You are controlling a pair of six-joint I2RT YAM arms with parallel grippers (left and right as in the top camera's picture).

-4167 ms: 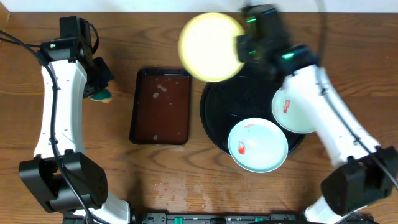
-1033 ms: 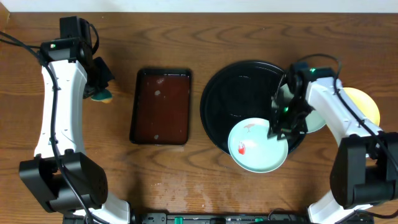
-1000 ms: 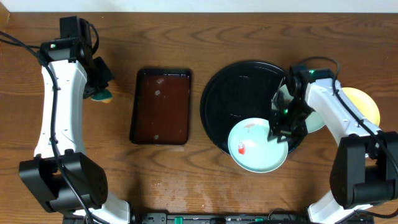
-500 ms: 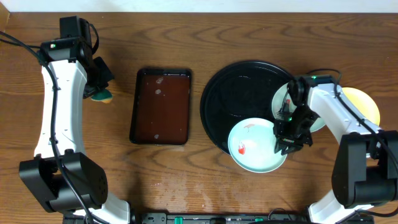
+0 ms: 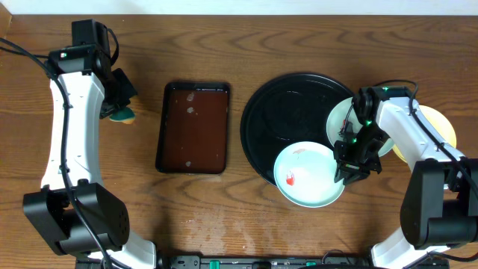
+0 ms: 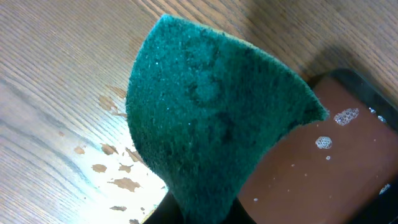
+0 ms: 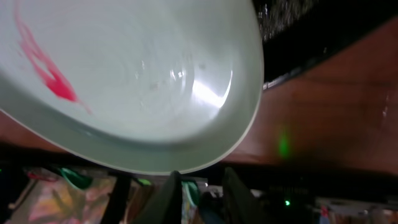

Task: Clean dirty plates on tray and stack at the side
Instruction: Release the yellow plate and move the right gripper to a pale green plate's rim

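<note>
On the black round tray (image 5: 287, 112), a mint-white plate (image 5: 302, 175) with a red smear overhangs the front rim. A second mint-white plate (image 5: 342, 119) lies at the tray's right, partly under my right arm. The pale yellow plate (image 5: 441, 127) lies on the bare wood at the far right. My right gripper (image 5: 349, 170) is at the front plate's right rim. In the right wrist view that smeared plate (image 7: 137, 81) fills the top, and my right gripper (image 7: 202, 186) sits just below its rim, jaws slightly apart with nothing between them. My left gripper (image 5: 119, 104) is shut on a green sponge (image 6: 211, 118).
A rectangular dark-brown tray (image 5: 193, 127) holding liquid with a few bubbles lies between the arms; the left wrist view shows its corner (image 6: 336, 162). Wet patches mark the wood (image 6: 118, 180) beside the sponge.
The yellow plate, held over the tray's back earlier, now lies on the table at the right. My right gripper has slid forward and right to the front plate's rim. The left arm has not moved.
</note>
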